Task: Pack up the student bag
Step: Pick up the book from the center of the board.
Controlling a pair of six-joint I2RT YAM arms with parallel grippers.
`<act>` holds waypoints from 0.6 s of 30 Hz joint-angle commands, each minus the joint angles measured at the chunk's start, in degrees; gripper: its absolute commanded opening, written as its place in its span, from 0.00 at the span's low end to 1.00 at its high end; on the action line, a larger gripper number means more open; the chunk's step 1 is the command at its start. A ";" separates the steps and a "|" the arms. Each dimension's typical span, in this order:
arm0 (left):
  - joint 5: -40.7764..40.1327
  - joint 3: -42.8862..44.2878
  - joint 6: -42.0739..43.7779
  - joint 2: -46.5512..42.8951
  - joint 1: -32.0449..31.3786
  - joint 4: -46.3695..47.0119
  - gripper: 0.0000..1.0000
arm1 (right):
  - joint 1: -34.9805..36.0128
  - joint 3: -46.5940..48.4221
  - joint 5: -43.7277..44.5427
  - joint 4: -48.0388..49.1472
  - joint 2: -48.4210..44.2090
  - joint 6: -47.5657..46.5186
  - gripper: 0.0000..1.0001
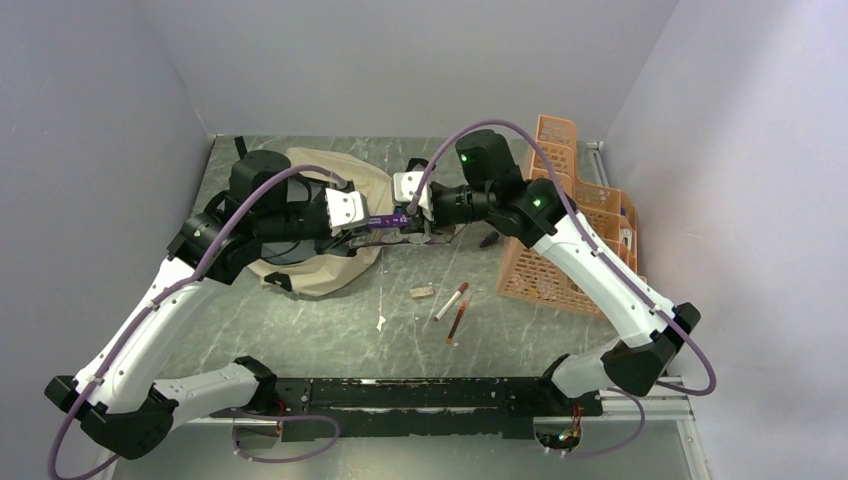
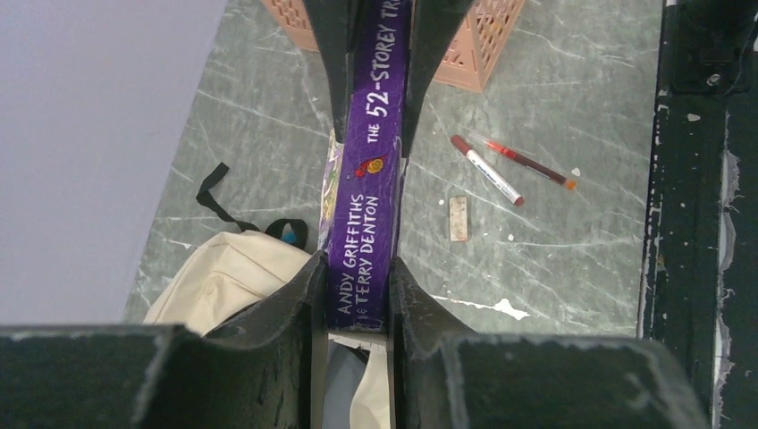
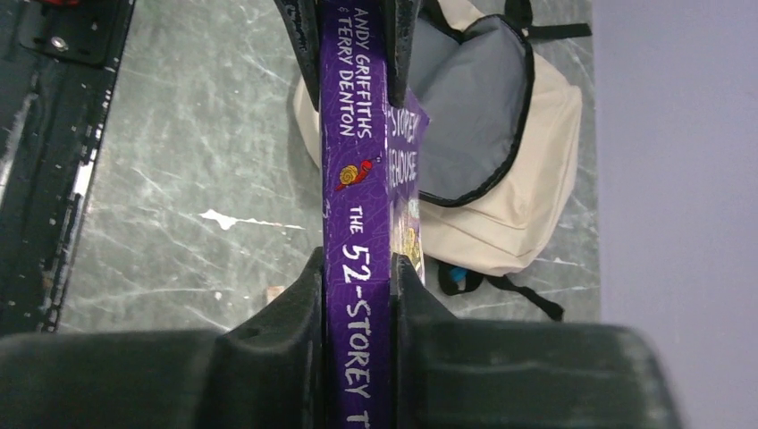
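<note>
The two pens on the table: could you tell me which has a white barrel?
The thicker marker with the dark red cap, nearer the small tan block; the other pen is thin and red with an orange tip.

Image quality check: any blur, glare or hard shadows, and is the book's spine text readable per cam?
Top external: soft even light, no hard shadows; purple paperback book too small to read. Left wrist: spine text sharp, left gripper's black fingers dark and soft up close. Right wrist: spine text sharp, beige fabric backpack in focus, right gripper's black fingers near-featureless.
</note>
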 commanded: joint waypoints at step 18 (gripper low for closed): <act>13.32 -4.36 -10.92 -4.63 -0.42 16.33 0.74 | -0.49 -14.84 -0.89 23.13 -15.74 3.41 0.00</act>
